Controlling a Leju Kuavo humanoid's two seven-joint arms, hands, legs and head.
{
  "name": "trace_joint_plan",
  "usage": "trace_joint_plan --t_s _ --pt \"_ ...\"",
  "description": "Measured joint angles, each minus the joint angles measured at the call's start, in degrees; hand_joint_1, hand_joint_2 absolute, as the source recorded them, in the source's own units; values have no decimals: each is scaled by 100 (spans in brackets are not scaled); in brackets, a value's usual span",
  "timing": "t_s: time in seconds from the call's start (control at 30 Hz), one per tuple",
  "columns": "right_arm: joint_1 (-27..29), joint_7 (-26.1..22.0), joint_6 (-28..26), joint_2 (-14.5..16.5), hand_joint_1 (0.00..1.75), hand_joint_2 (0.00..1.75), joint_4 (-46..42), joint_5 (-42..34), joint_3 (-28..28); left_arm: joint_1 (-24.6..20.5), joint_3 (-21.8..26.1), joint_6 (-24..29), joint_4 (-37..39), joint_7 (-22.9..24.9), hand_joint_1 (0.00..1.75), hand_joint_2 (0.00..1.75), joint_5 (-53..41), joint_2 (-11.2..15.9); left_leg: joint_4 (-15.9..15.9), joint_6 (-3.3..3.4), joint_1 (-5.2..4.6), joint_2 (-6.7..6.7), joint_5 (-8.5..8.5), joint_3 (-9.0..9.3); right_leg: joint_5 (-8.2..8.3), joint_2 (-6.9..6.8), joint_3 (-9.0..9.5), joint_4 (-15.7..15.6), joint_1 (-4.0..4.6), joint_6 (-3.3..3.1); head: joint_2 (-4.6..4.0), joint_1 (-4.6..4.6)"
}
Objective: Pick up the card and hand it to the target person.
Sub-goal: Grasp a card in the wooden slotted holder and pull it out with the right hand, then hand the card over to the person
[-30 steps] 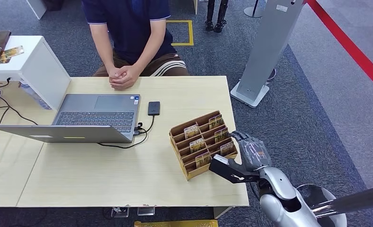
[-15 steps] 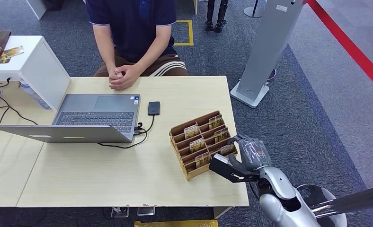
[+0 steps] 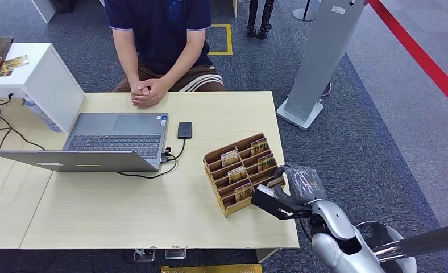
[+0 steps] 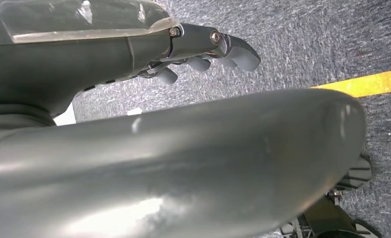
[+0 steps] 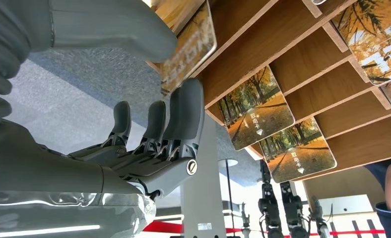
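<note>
Reaching in at the near right corner of the pale wooden table [image 3: 125,210], the robot's silver right hand [image 3: 298,183] has its thick grey thumb [image 5: 111,29] and dark fingers [image 5: 183,111] set either side of an autumn-printed card [image 5: 191,47] in the nearest row of the tiered wooden card rack [image 3: 241,172]. The card stands on edge between them; whether they already pinch it, I cannot tell. The rack's slots rise away from the hand, so a pull back toward the open table edge looks free. Beyond, an open grey laptop [image 3: 105,142] lies well apart; farther off sits the person in a dark shirt [image 3: 156,34]. The left hand [image 4: 203,49] hangs over carpet, fingers curled, holding nothing.
</note>
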Motion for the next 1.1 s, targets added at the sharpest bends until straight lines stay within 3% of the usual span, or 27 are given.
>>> trace_joint_plan --t_s 0.13,0.3,0.4,0.53,0.73,1.1 --pt "-1 -42 -4 0 89 175 5 -37 0 -3 0 -11 0 -2 0 0 -2 0 0 0 0 0 0 0 0 0 0 0 0 0 0 0" --pt "-10 -70 -8 0 144 175 35 -46 0 -8 0 -25 0 -2 0 0 -9 0 0 0 0 0 0 0 0 0 0 0 0 0 0 -1" --pt "-30 -87 -13 2 161 175 65 -76 0 -9 0 -26 0 -2 0 0 -9 0 0 0 0 0 0 0 0 0 0 0 0 0 0 -1" --pt "-68 -110 -23 5 162 175 96 -112 0 -11 -1 -86 0 -2 0 175 -44 2 0 0 0 0 0 1 0 0 0 0 0 0 0 -1" --pt "-126 -167 -17 40 138 175 151 -134 0 -35 -58 -173 0 77 0 175 -267 -1 0 0 0 0 0 0 0 0 0 0 0 0 0 0" --pt "-141 -172 -22 52 138 175 171 -183 0 -36 -90 -269 0 152 0 175 -207 -2 0 0 0 0 0 1 0 0 0 0 0 0 0 1"
